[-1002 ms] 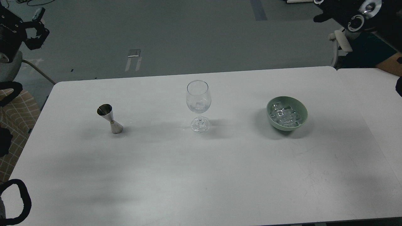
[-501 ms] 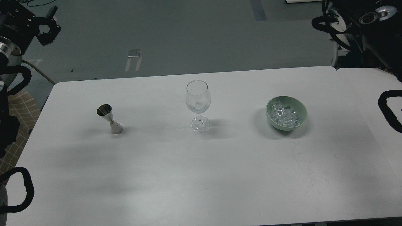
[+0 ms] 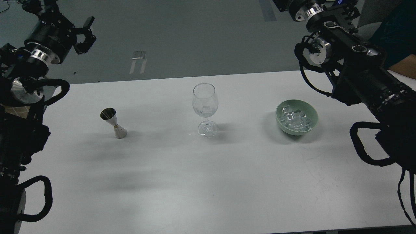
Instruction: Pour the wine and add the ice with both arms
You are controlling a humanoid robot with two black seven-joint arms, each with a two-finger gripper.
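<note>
A clear wine glass (image 3: 205,105) stands upright at the table's middle, with what looks like one cube and a little clear liquid in its bowl. A steel hourglass jigger (image 3: 114,123) stands to its left. Several clear ice cubes (image 3: 294,119) lie in a pale green bowl (image 3: 312,112) to the right. My left arm reaches up the left side; its gripper (image 3: 85,35) is open and empty, high beyond the table's far left corner. My right arm (image 3: 354,70) crosses above the table's right side; its far end runs off the top edge, so its gripper is hidden.
The white table (image 3: 208,185) has bare surface in front of the three objects. Grey floor lies beyond the far edge, with a small metal plate (image 3: 139,54) on it. Black cable loops hang from both arms near the table's side edges.
Both arms have swung inward from the view's edges. The left gripper moved right and slightly down; the right arm now stretches over the table's right side. Glass, jigger and bowl have not moved.
</note>
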